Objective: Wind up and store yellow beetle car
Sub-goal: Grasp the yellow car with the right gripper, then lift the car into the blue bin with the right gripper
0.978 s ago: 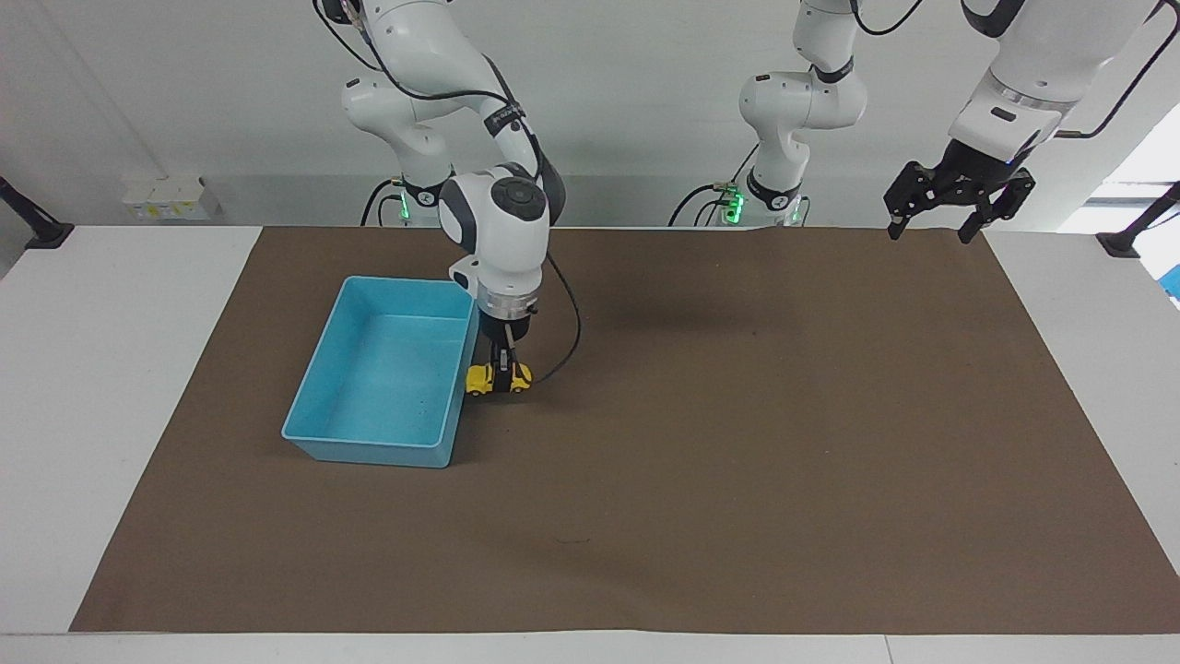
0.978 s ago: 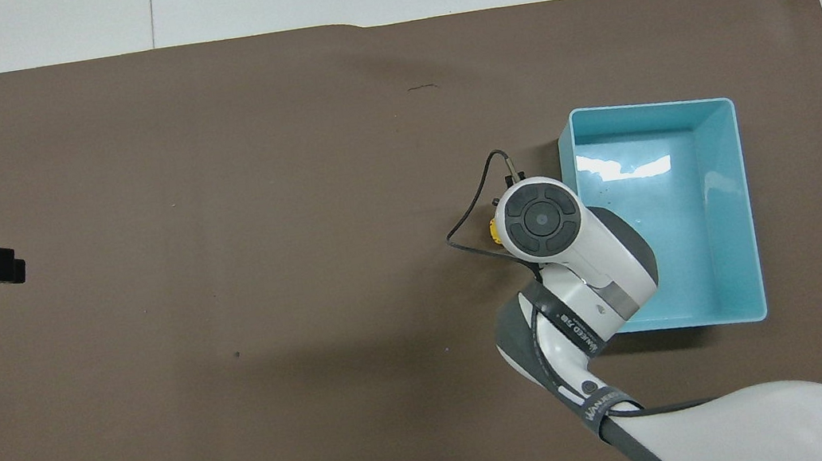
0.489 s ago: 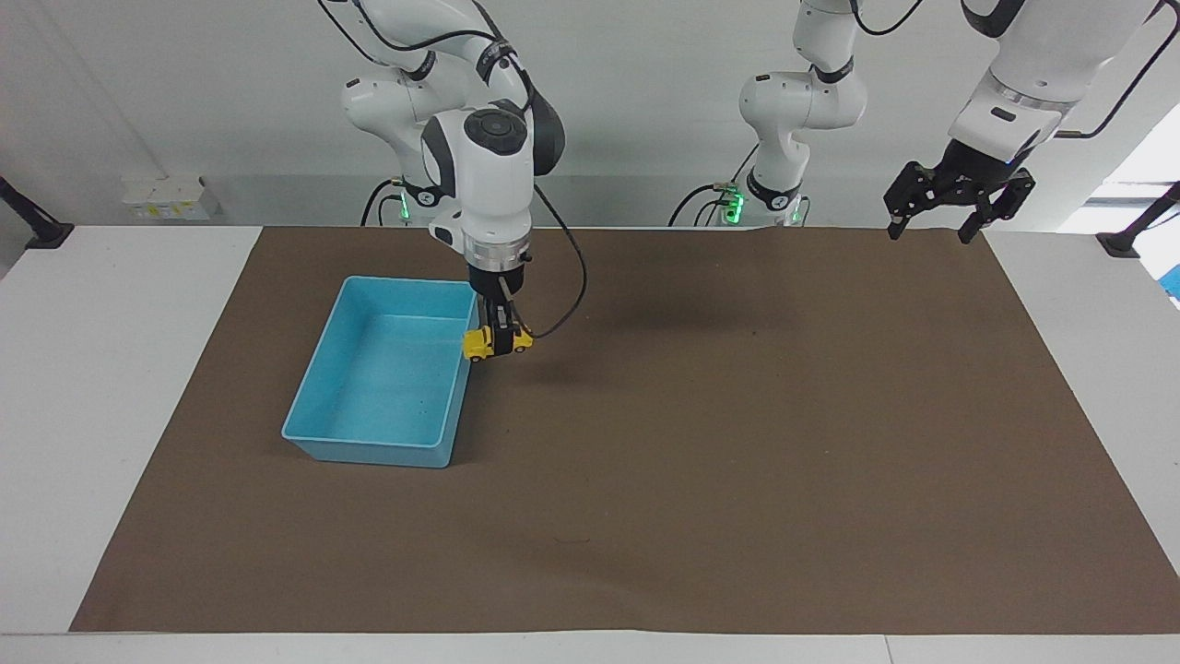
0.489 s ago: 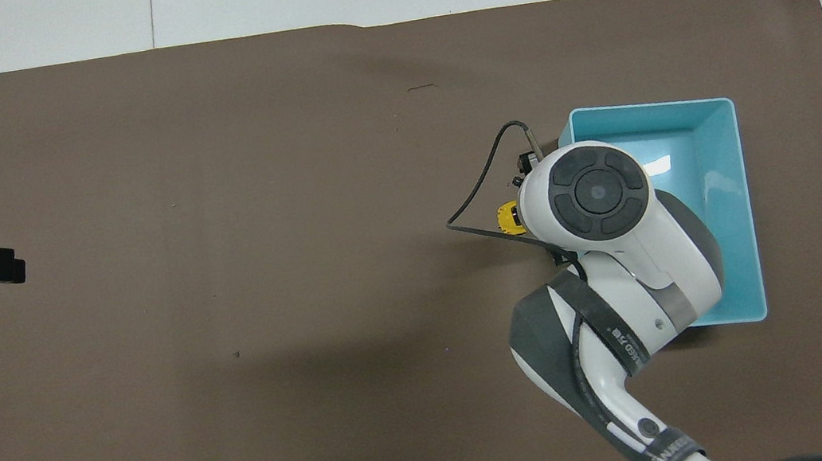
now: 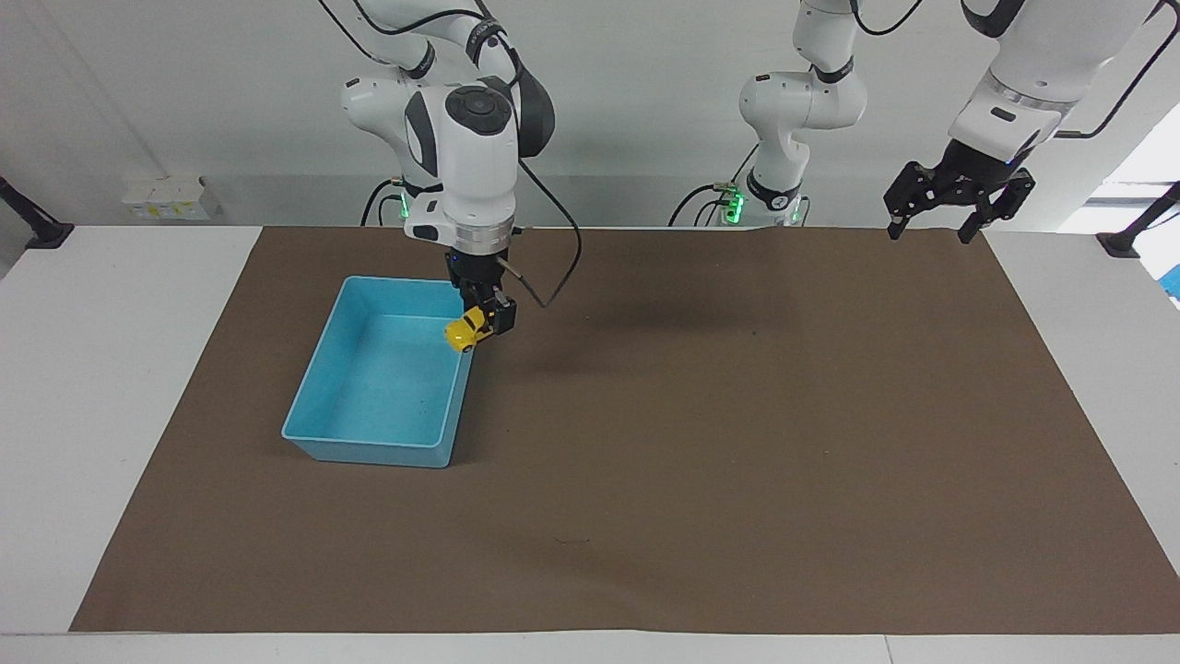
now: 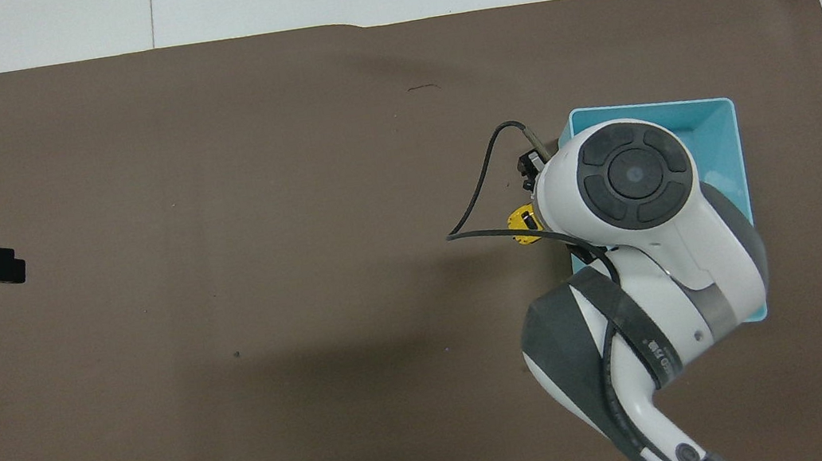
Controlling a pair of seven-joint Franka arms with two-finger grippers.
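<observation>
Right gripper [image 5: 480, 325]: jaws pinching the yellow car [image 5: 464, 332], tilted, over the blue bin's [image 5: 369, 445] rim.
Left gripper [image 5: 959, 195]: waiting, jaws spread, empty.

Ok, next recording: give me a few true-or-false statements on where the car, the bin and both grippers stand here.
1. The right gripper is shut on the yellow beetle car. True.
2. The car rests on the brown mat. False: it is held in the air, tilted, over the rim of the light blue bin.
3. The left gripper is open and holds nothing. True.
4. The bin already has a toy in it. False: nothing shows inside it.
5. The left gripper hangs over the bin. False: it waits at the left arm's end of the table.
</observation>
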